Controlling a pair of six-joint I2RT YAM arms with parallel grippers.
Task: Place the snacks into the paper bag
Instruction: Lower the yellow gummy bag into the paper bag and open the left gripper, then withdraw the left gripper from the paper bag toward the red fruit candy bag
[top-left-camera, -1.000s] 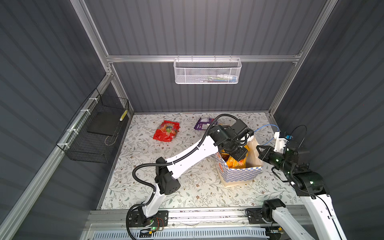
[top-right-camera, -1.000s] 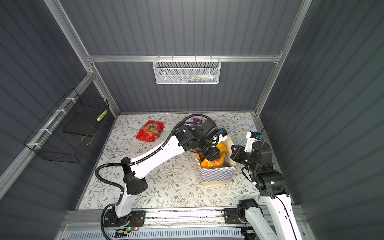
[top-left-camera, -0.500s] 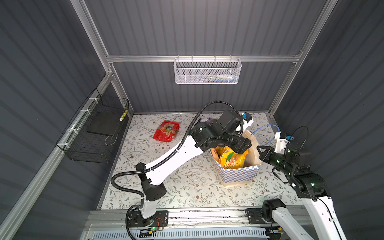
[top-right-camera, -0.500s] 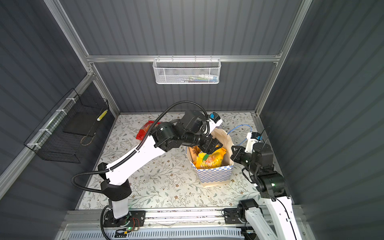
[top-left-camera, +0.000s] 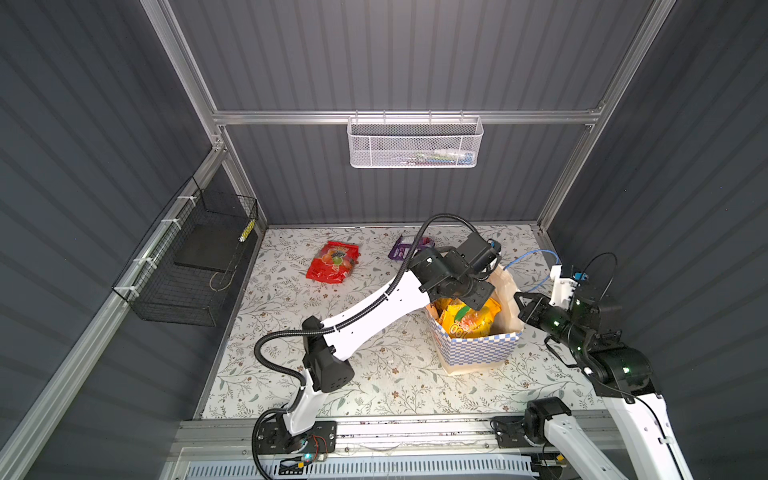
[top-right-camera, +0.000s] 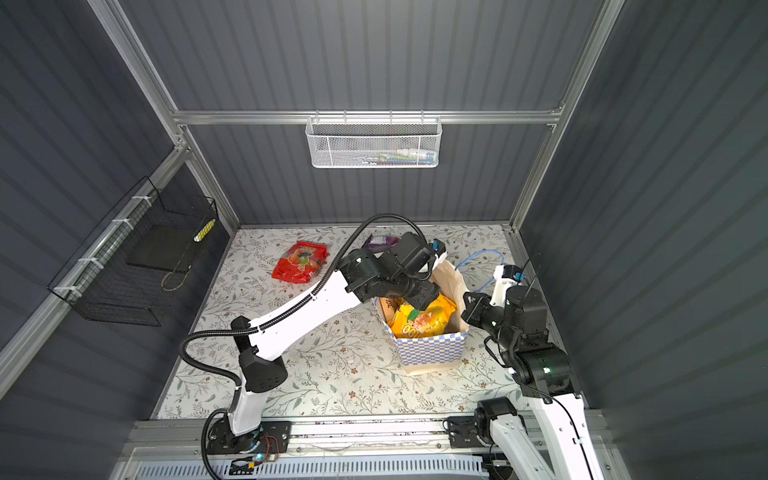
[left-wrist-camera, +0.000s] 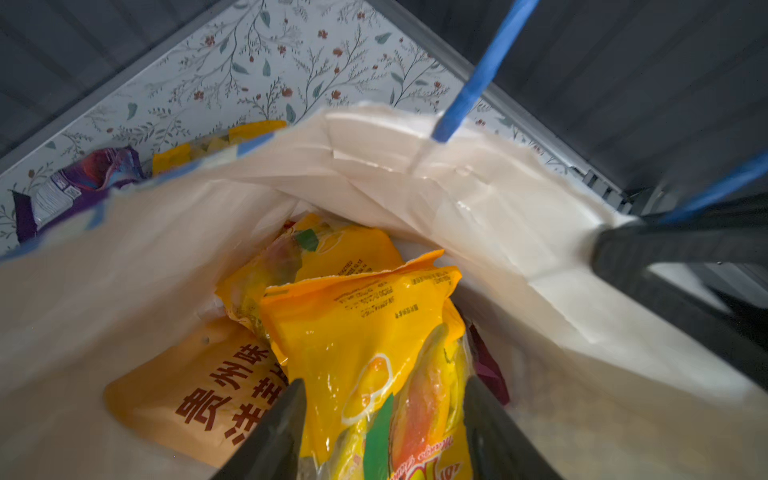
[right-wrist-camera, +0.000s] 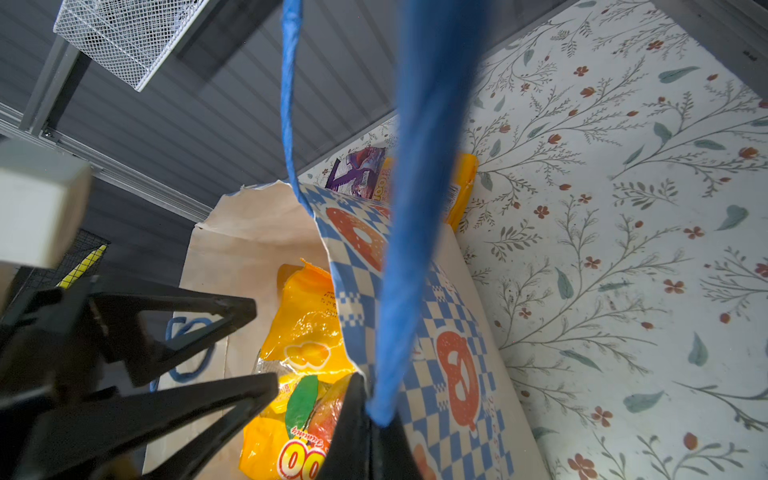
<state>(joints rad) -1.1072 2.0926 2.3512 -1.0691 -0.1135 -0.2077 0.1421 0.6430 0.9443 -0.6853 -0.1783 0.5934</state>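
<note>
Yellow packet (left-wrist-camera: 353, 328) half-buries other packets (left-wrist-camera: 195, 399); my left gripper (left-wrist-camera: 384, 384) (spread) has risen, right gripper (right-wrist-camera: 370, 409) pinches paper bag (right-wrist-camera: 457, 332) rim

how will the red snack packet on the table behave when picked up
The red snack packet looks like thin glossy film, so probably slippery in a pinch. Its puffy, creased body suggests light and floppy, likely sagging from one edge. Lying flat, it should not roll.

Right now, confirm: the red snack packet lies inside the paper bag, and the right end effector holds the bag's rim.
Wrong: the red snack packet lies on the table outside the paper bag, as both top views show. The right end effector does hold the bag's rim.
</note>
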